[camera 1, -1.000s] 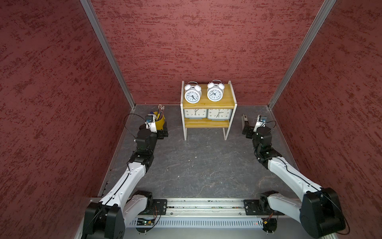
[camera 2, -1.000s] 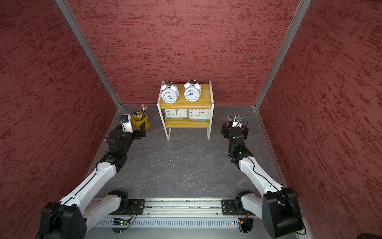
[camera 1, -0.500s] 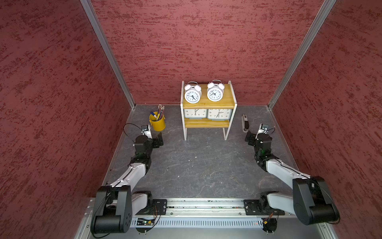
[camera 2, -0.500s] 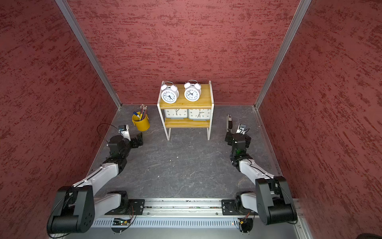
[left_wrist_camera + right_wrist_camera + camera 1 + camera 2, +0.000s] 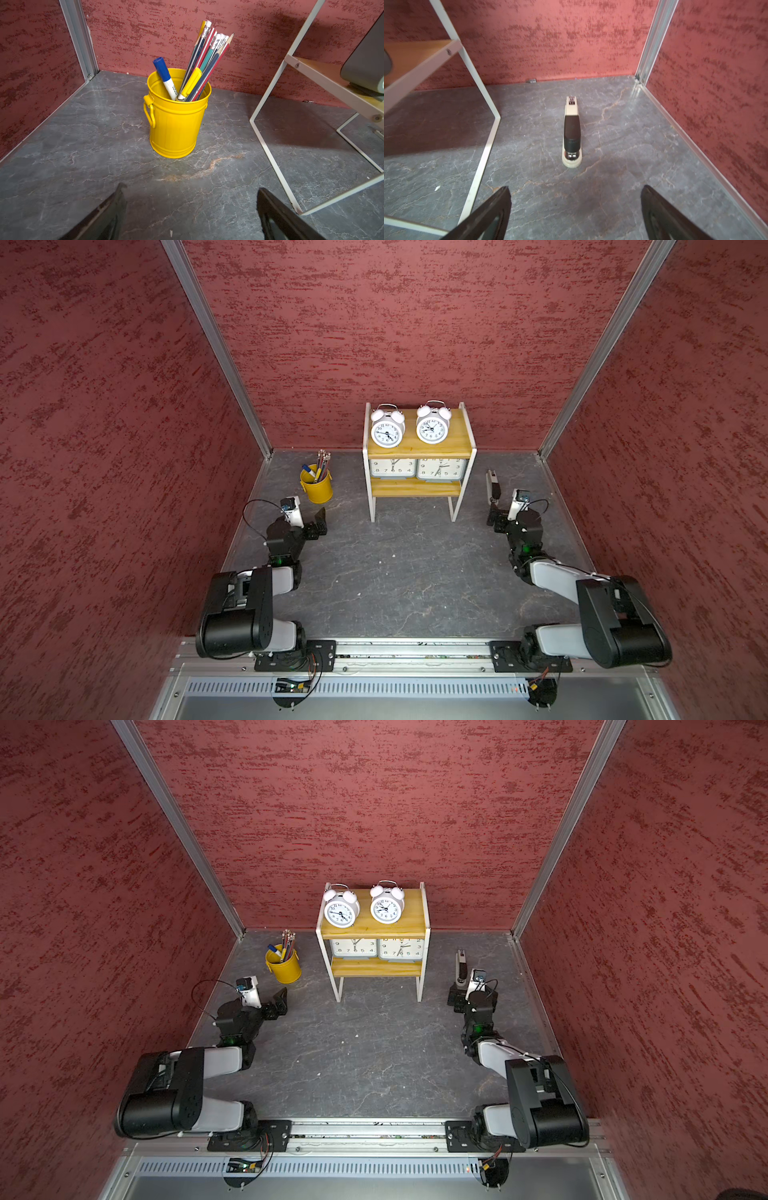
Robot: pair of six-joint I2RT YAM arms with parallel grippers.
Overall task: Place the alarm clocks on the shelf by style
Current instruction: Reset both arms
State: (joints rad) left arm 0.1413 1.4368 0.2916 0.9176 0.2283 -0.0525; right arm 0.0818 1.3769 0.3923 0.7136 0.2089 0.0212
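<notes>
In both top views the shelf [image 5: 415, 488] [image 5: 374, 968] stands at the back wall. Two white twin-bell alarm clocks [image 5: 387, 432] [image 5: 432, 428] sit side by side on its top board. Two grey rectangular clocks [image 5: 392, 467] [image 5: 441, 468] fill the lower tier. My left gripper [image 5: 318, 522] [image 5: 191, 197] is low over the floor, left of the shelf, open and empty. My right gripper [image 5: 496, 516] [image 5: 575, 197] is low to the shelf's right, also open and empty. The left wrist view catches a grey clock's side [image 5: 367, 62].
A yellow pen bucket [image 5: 316, 488] [image 5: 176, 122] full of pencils stands just beyond the left gripper. A beige and black stapler [image 5: 493, 485] [image 5: 572, 133] lies beyond the right gripper. Red walls close in on three sides. The shelf's white frame leg [image 5: 270, 155] runs near the left gripper.
Both arms have folded back toward the front rail. The left gripper has drawn away from the pen bucket and the right from the stapler. Both stayed open.
</notes>
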